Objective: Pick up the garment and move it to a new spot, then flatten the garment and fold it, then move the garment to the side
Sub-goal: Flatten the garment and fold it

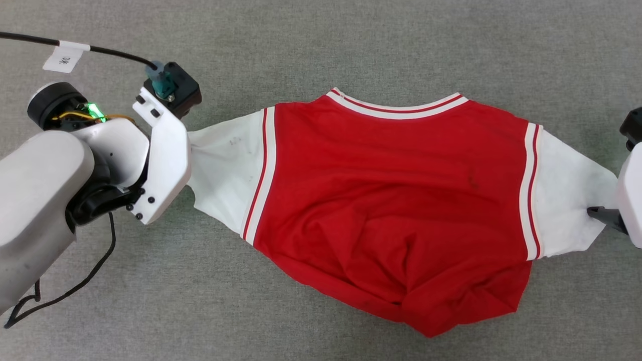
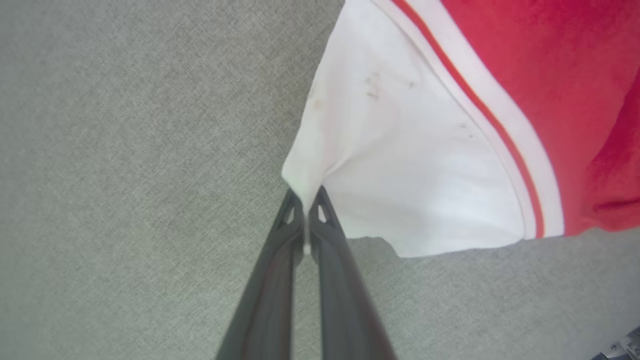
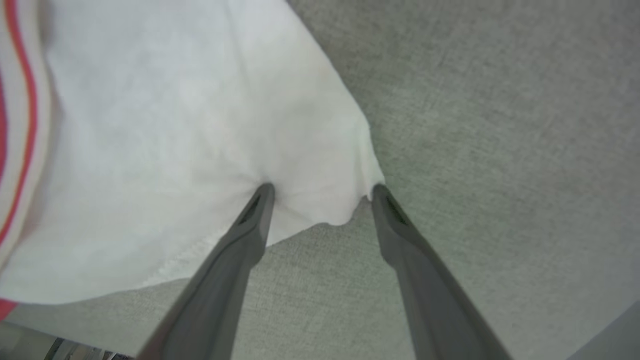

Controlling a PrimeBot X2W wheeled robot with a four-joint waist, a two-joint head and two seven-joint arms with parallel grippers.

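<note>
The garment (image 1: 391,200) lies spread on the grey surface, plain red side up, collar trim away from me, a white sleeve at each end. Its lower hem is bunched and wrinkled. My left gripper (image 2: 305,200) is shut on the edge of the left sleeve (image 2: 400,160), pinching a small peak of white cloth. The left wrist (image 1: 163,160) covers that grip in the head view. My right gripper (image 3: 322,192) is open. One of its fingertips (image 3: 262,195) presses on the right sleeve (image 3: 175,125) and the other touches the sleeve's corner. One dark finger (image 1: 604,214) shows at the sleeve's outer edge.
Grey woven fabric (image 1: 321,45) covers the whole work surface around the shirt. A black cable with a white tag (image 1: 65,55) runs to the left wrist, and another black cable (image 1: 75,286) loops over the surface at the lower left.
</note>
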